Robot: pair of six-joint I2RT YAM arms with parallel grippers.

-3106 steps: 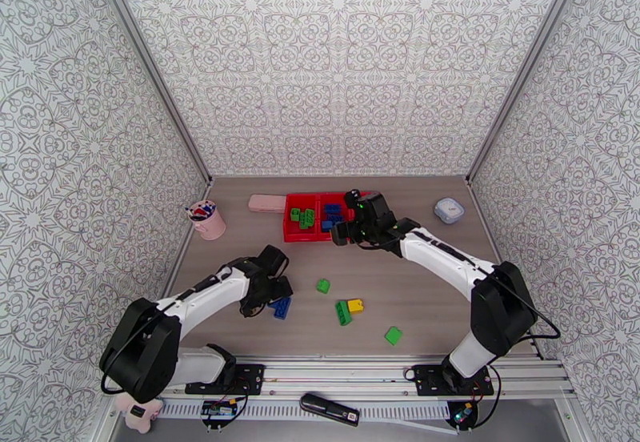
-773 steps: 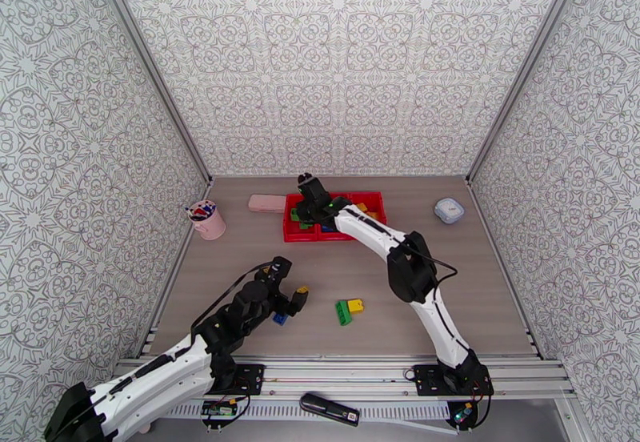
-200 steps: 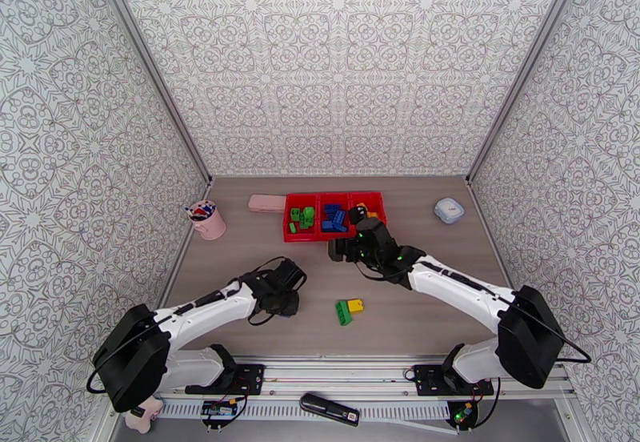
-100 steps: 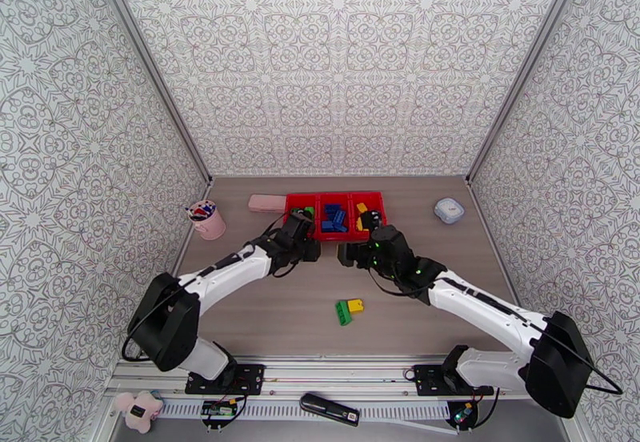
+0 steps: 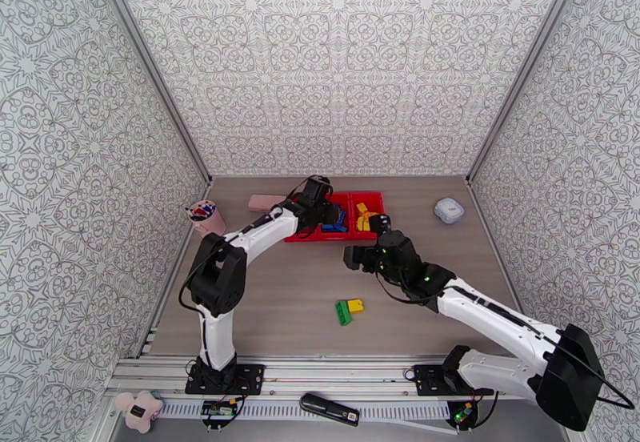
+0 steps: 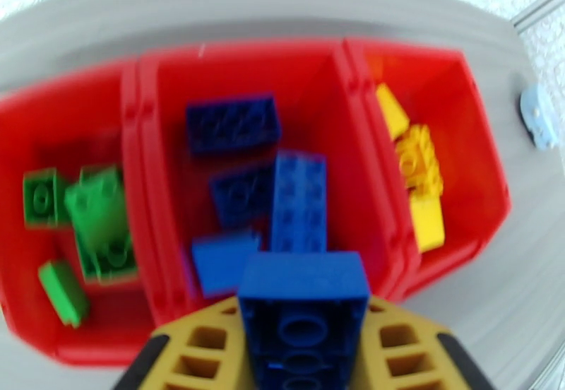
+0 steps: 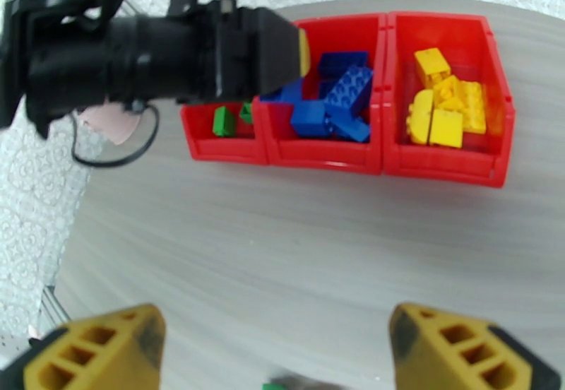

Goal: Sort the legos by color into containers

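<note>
**Left jaws clamped on blue lego at the containers; right jaws wide open, empty**

Left jaws: closed tight on a blue lego (image 6: 304, 317), pinched between the two yellow fingers (image 6: 198, 349). Its hollow underside faces the wrist camera.

Just beyond the left jaws are the containers (image 6: 145, 172), three red bins joined in a row.
- The middle bin is straight ahead of the held lego and has loose blue legos (image 6: 300, 201) inside.
- The bin to the left of the jaws holds green legos (image 6: 99, 218).
- The bin to the right holds yellow legos (image 6: 417, 165).

The held lego sits over the near wall of the middle bin. I can't tell whether it touches anything. A white round box (image 6: 534, 117) sits well off to the right of the jaws on the counter (image 6: 494, 299).

Right jaws: spread wide, with nothing between the fingers (image 7: 459, 352) and bare counter below. The containers are ahead of them, well apart. The left arm (image 7: 155, 52) reaches in over the left and middle bins.

On the near side of the right jaws, a stray green lego (image 5: 342, 312) and a stray yellow lego (image 5: 355, 304) lie touching on the counter. A pink cup (image 5: 208, 223) stands well to the left of the left jaws.
</note>
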